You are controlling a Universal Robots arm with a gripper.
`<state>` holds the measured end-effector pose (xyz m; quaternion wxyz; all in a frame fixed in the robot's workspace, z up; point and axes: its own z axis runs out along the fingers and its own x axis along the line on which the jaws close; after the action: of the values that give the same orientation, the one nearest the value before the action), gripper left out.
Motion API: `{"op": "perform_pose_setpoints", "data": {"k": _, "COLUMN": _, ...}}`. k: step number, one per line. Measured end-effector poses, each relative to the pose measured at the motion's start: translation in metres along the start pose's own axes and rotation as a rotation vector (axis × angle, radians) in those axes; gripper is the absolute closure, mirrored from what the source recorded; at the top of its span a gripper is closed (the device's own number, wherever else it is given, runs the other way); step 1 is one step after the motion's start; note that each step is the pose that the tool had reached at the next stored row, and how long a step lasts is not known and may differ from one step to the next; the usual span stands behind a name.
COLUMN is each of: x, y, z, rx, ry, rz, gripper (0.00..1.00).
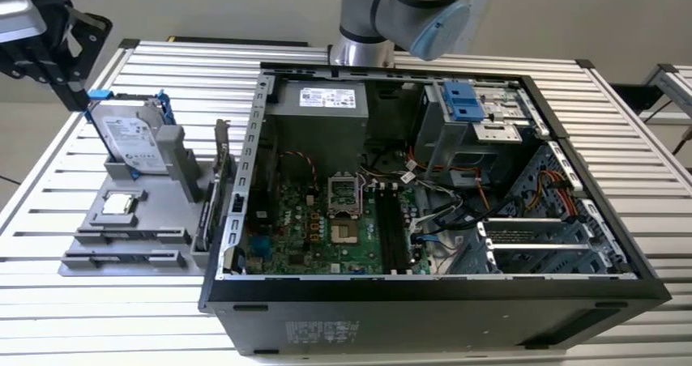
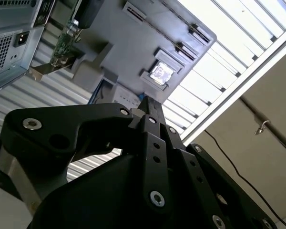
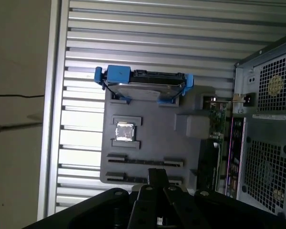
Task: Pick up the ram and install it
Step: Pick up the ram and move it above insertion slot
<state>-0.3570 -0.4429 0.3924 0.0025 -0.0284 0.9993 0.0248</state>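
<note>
1. Table (image 1: 649,139) of silver slats: carries an open black computer case (image 1: 433,317) and, at the exterior view's left, a grey tray (image 1: 97,262).
2. Inside the computer case: a green motherboard (image 1: 313,228), a grey power supply box (image 1: 324,99) at the far end, and bundles of coloured cables (image 1: 454,196).
3. On the tray, starting at its far end:
   - a silver hard drive (image 1: 135,139) in a blue frame, standing upright
   - a small square silver chip (image 3: 124,131), lying flat next along
   - a green circuit card (image 3: 215,126), standing on edge along the side nearest the case
4. Ram (image 3: 143,161): appears as a thin dark strip on edge in the long slot beside the chip, in the tray and not in the case. Hard to confirm from this angle, since a second slot alongside looks much the same.
5. Gripper (image 3: 157,174): hangs above the table at the exterior view's upper left, close to the hard drive's end of the tray. Sits well apart from the case and touches nothing.
6. Fingers (image 2: 155,143): press together into one narrow black tip in both wrist views, with no gap showing and nothing held between them.
</note>
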Motion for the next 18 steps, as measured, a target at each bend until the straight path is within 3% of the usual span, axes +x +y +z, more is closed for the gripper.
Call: {"op": "perform_pose_setpoints", "data": {"k": 18, "x": 0.0004, "y": -0.0076, "z": -0.0004, "rx": -0.0001, "ry": 0.0007, "rz": 0.000, "gripper": 1.00}}
